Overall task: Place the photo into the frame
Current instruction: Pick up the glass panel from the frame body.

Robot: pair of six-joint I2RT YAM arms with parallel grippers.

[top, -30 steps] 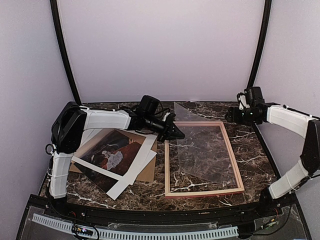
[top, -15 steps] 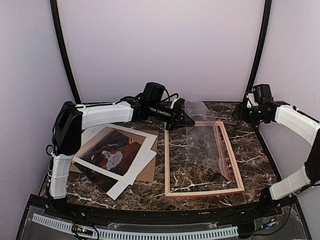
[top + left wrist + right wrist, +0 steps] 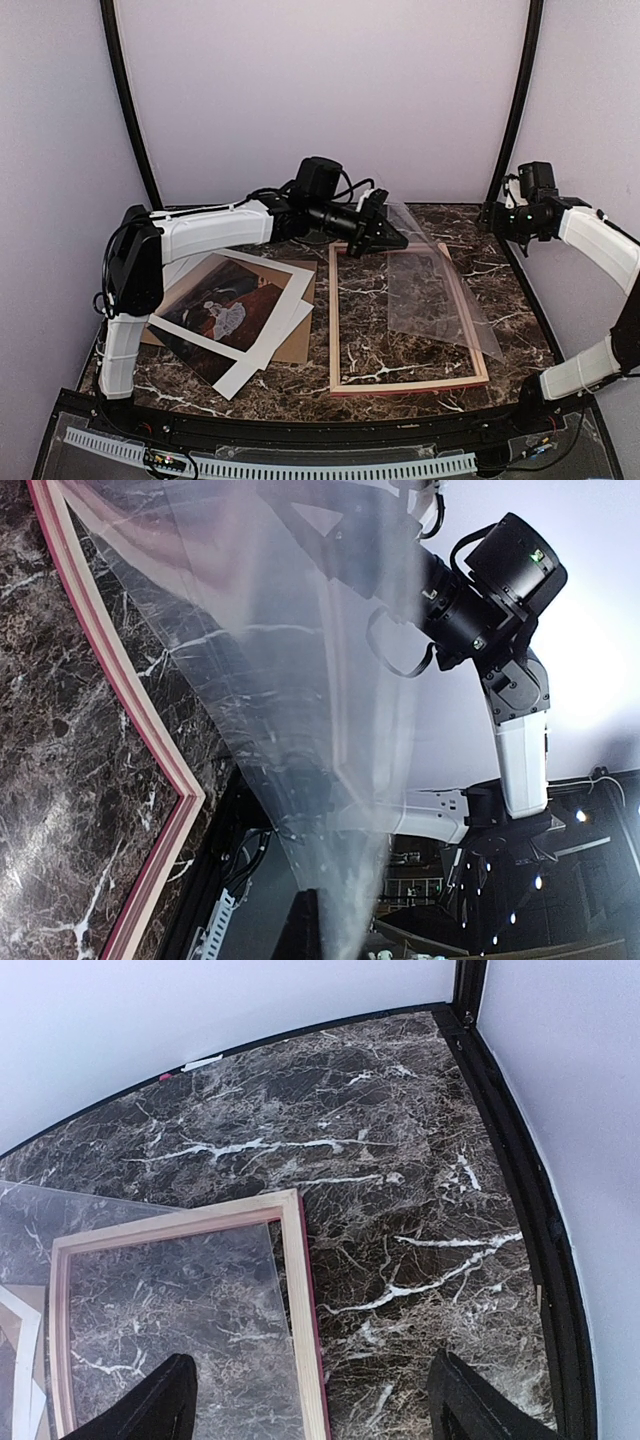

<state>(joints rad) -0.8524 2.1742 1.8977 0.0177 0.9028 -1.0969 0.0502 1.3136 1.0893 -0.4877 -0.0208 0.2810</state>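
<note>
On the left half of a dark marble table (image 3: 520,300), the photo (image 3: 225,305) is lying face up, a reddish-brown scene with a small pale figure at its middle. It is resting at an angle under a white mat, showing through its window, with brown cardboard (image 3: 298,345) peeking out beneath them. The photo is sitting well apart from the frame (image 3: 334,330), not inside it.

To the right of the mat, the salmon-coloured frame is lying flat on the marble, with bare stone showing through its opening.

The left arm is reaching across from the left side towards the frame's far edge. The left gripper (image 3: 388,240) is pinching closed on one corner of a clear sheet (image 3: 440,290), holding that corner up off the table. The sheet is slanting down from the pincer across the right part of the frame, its low edge hanging past the right rail. From the left wrist view, the clear sheet (image 3: 260,680) is filling most of the picture, with one corner of the pink frame (image 3: 130,710) below it.

At the far right corner, the right gripper (image 3: 492,220) is hovering above the marble with its jaws spread wide and nothing between them. In the right wrist view its two dark fingers (image 3: 165,1405) are standing far apart over the frame's far right corner (image 3: 300,1290).
</note>
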